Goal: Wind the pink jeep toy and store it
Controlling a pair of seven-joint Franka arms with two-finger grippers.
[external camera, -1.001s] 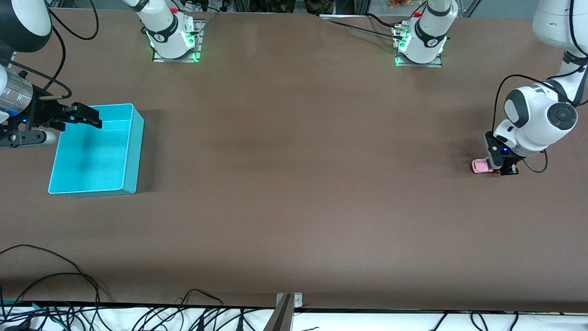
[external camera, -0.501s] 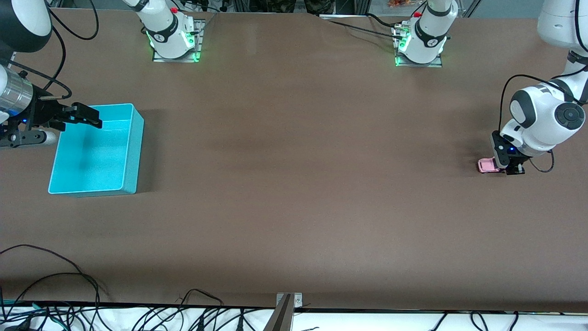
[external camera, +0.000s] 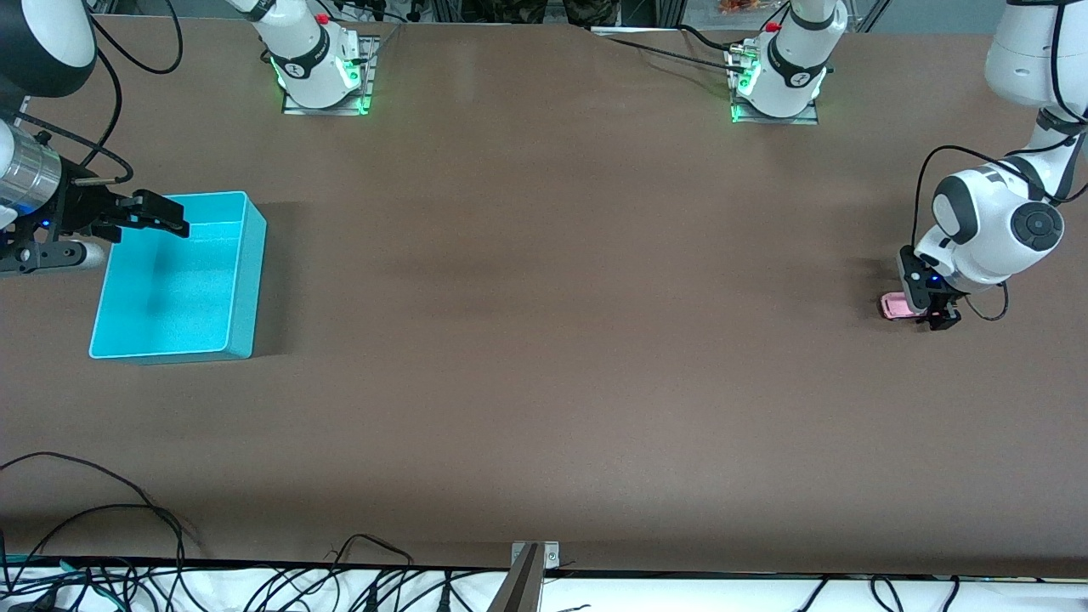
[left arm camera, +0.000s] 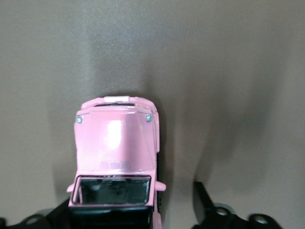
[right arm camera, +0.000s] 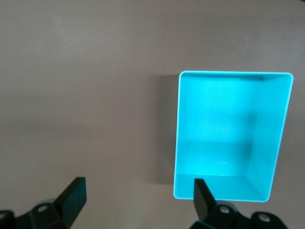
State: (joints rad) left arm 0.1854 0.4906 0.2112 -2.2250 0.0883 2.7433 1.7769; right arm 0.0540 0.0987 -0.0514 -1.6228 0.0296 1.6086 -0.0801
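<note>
The pink jeep toy (external camera: 894, 305) stands on its wheels on the brown table at the left arm's end. In the left wrist view the jeep (left arm camera: 116, 148) shows its pink hood, windshield and black roof. My left gripper (external camera: 931, 314) is down at the table around the jeep's rear. The left gripper (left arm camera: 131, 205) is open, with a clear gap between one finger (left arm camera: 204, 198) and the jeep's side. My right gripper (external camera: 160, 217) hangs open and empty over the edge of the turquoise bin (external camera: 246, 280). In the right wrist view the gripper (right arm camera: 138, 188) has nothing between its fingers.
The turquoise bin (right arm camera: 177, 133) is empty and sits at the right arm's end of the table. Both arm bases (external camera: 323, 76) (external camera: 778, 85) stand along the edge farthest from the front camera. Cables (external camera: 102, 518) lie by the front edge.
The left hand shifted the jeep slightly toward the left arm's end and back, and its fingers have spread off the jeep. The right arm has not moved.
</note>
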